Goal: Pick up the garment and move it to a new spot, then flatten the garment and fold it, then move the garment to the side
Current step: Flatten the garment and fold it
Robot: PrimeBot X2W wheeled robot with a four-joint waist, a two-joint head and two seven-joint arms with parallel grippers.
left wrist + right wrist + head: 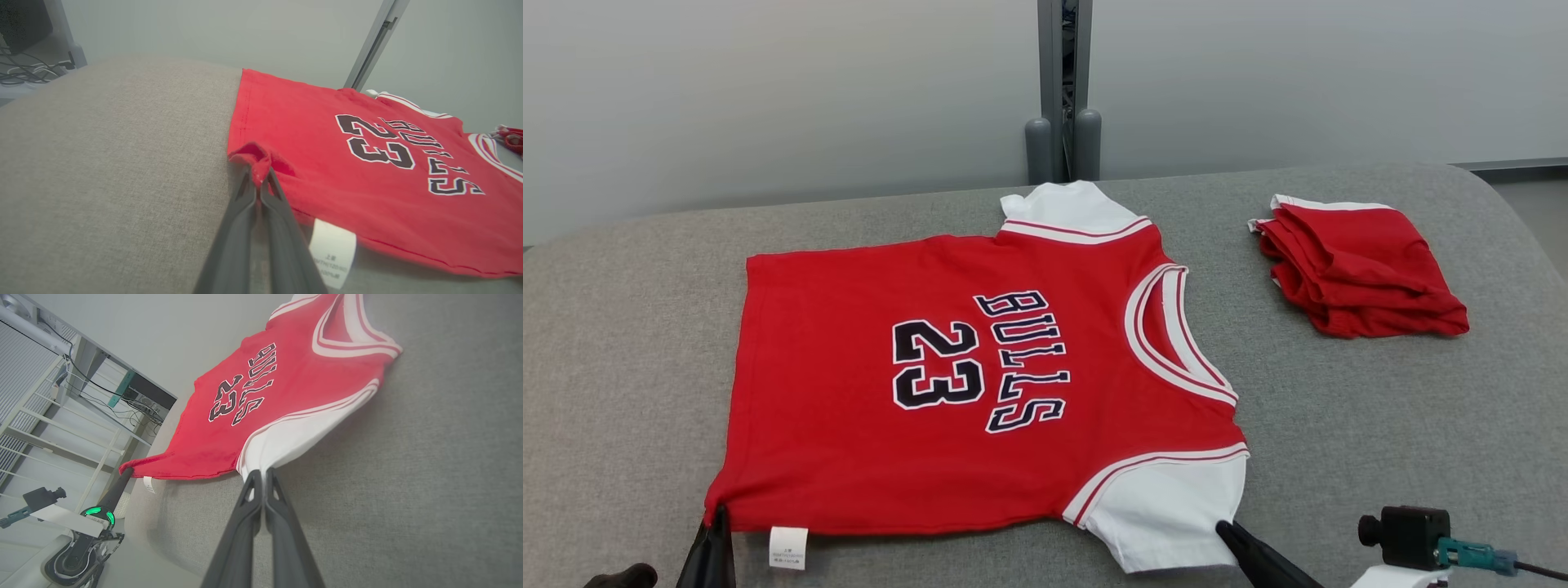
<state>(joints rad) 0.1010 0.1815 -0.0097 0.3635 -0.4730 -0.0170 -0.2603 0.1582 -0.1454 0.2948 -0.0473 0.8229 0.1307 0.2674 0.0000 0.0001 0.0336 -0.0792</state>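
Both grippers are clamped on the jersey (980, 384), fingers fully closed on cloth.

- left gripper (258, 181): pinches the hem corner (255, 157), the corner farthest from the folded red stack (1356, 273). Cloth is bunched into a small peak at the tips.
- right gripper (261, 475): pinches the edge of the near white sleeve (1168, 506), the near-edge point closest to the stack side.

Why this hold: my read is that two pinch points at opposite ends of the near edge keep that edge taut, so it can be pulled flat or lifted over as one fold line. Looks like the flatten/fold stage, fold not yet made.

Position: jersey lies on the grey padded table (1421, 425), to the robot's left of the stack and clear of it, not touching. Neckline (1176, 335) points toward the stack, hem away from it.

Appearance: red body, print side up, black "BULLS 23" outlined in white. White sleeves with red trim; the far sleeve (1070, 208) is creased up. White-striped collar. Body is mostly flat with light ripples, and the near edge is lifted well off the table at both pinch points. A white care label (788, 547) sticks out of the near edge, just stack-side of the left gripper.
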